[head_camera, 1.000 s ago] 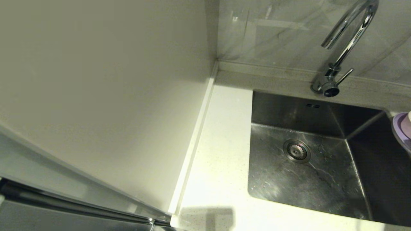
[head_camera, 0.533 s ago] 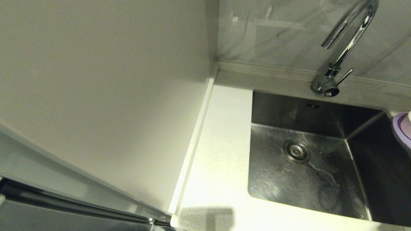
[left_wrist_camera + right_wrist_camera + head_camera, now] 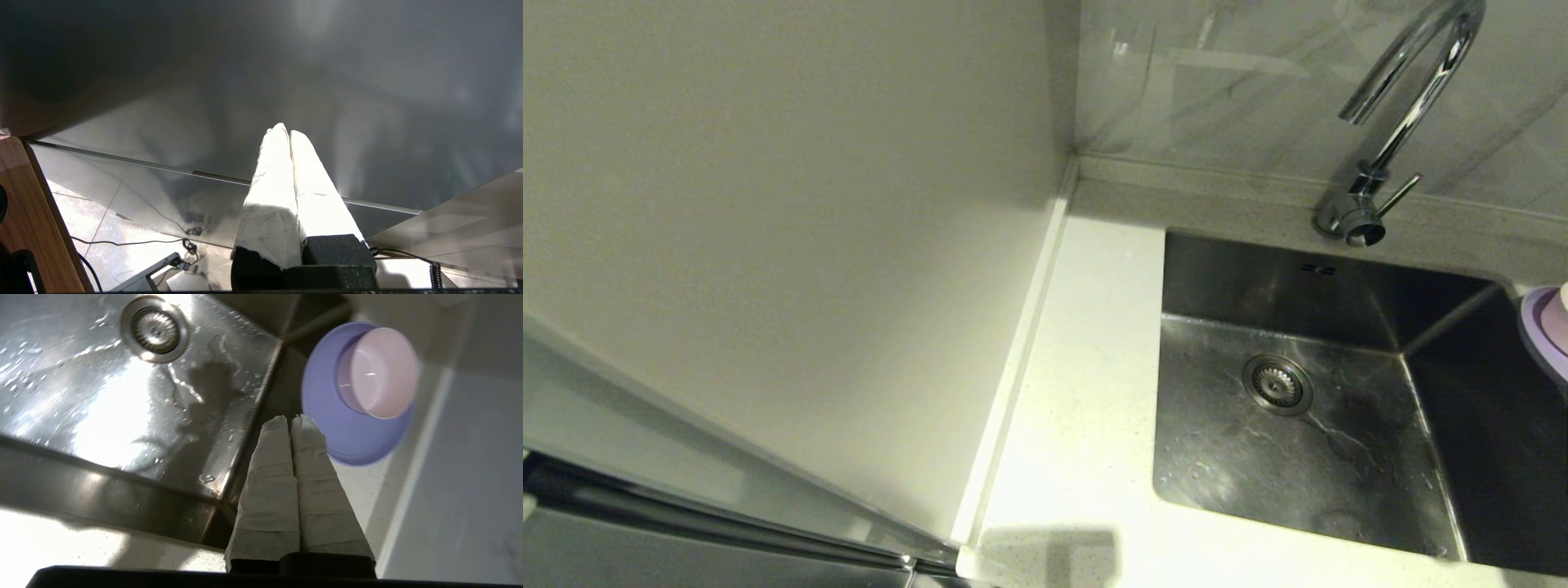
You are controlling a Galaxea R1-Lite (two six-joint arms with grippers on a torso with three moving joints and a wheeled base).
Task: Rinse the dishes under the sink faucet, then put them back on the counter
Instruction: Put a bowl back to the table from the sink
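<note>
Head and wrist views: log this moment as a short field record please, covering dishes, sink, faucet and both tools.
plate: lilac plate on the counter beside the sink's right edge
cup: pale pink cup standing on the plate
bowl: not in view
sink: steel sink, wet, no dishes in it, drain strainer uncovered
faucet: chrome faucet behind the sink, no water seen running
right tool: right tool shut, holding nothing, above the sink's right edge near the plate
left tool: left tool shut, holding nothing, away from the sink
</note>
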